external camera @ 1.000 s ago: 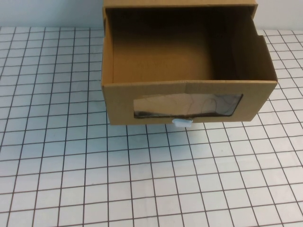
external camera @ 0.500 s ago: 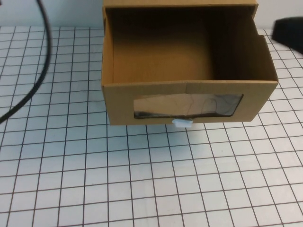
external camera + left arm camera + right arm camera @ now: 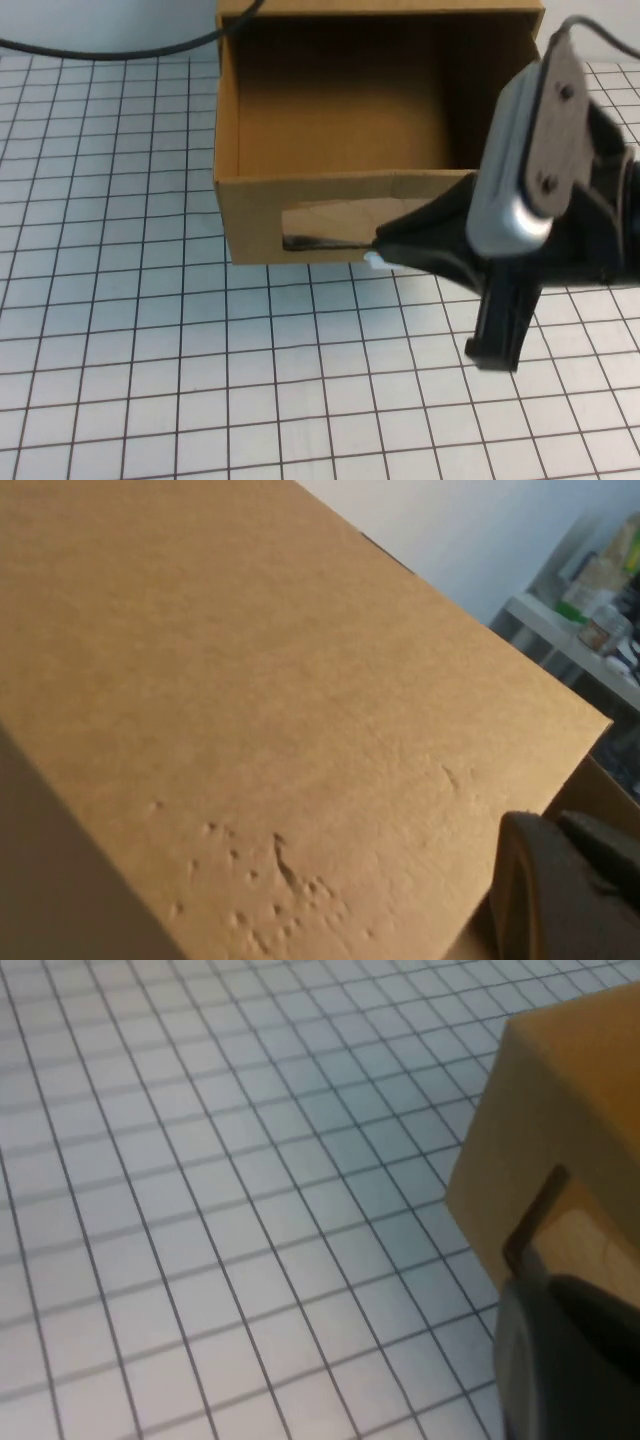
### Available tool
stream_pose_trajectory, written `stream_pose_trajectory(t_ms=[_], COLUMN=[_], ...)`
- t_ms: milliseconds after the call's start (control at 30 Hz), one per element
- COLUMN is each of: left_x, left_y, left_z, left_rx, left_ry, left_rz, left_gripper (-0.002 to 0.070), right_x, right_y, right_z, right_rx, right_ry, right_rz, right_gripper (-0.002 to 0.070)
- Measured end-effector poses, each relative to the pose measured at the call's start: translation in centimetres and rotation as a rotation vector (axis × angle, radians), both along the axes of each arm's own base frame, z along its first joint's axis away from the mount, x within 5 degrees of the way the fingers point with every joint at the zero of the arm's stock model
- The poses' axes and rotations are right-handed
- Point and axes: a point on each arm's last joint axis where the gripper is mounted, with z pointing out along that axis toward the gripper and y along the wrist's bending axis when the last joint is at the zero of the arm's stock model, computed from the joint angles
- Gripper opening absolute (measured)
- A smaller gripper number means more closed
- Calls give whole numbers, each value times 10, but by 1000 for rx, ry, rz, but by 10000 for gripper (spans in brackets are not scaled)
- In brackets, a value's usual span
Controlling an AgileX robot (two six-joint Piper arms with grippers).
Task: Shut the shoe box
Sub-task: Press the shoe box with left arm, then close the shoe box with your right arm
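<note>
Right gripper (image 3: 385,250) set against the open shoe box (image 3: 330,190) front.
Its closed fingers are placed for pushing; the left gripper (image 3: 560,900), finger state unclear, is beside the cardboard.

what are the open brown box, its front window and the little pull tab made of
Open brown drawer-style shoe box: matte cardboard, apparently, with dented fibrous skin. Rectangular front window: likely clear glossy plastic film. Small white pull tab: maybe plastic. Right tool at the tab; left tool beside the box.

1. The shoe box (image 3: 300,205) stands open at 12 o'clock on the gridded counter (image 3: 150,380).
2. The right claw (image 3: 400,245) reaches in from 3 o'clock, its tip at the white pull tab (image 3: 372,260).
3. A black cable (image 3: 110,48) crosses at 11 o'clock.
</note>
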Motion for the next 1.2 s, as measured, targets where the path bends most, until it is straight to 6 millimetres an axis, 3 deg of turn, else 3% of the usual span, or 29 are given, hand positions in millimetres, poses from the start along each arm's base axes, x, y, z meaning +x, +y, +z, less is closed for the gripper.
stream_pose_trajectory(t_ms=[200, 367, 733, 1000, 1200], left_x=[44, 61, 64, 64, 64], left_y=[-40, -57, -56, -56, -57], left_z=[-29, -51, -49, -49, -49], left_rx=[-3, -8, -3, -4, -5], left_ry=[77, 130, 109, 109, 111], left_rz=[-128, -149, -121, -121, -123], left_gripper=[-5, -5, -5, -5, -5], right_x=[2, 20, 62, 101, 150], right_y=[10, 19, 39, 58, 61], right_z=[-31, -48, -95, -93, -92], right_rx=[-136, -172, -245, -234, -219], right_ry=[-118, -141, -152, -195, -218], right_rz=[73, 71, 26, -11, -77], right_gripper=[-13, -13, -13, -13, -13])
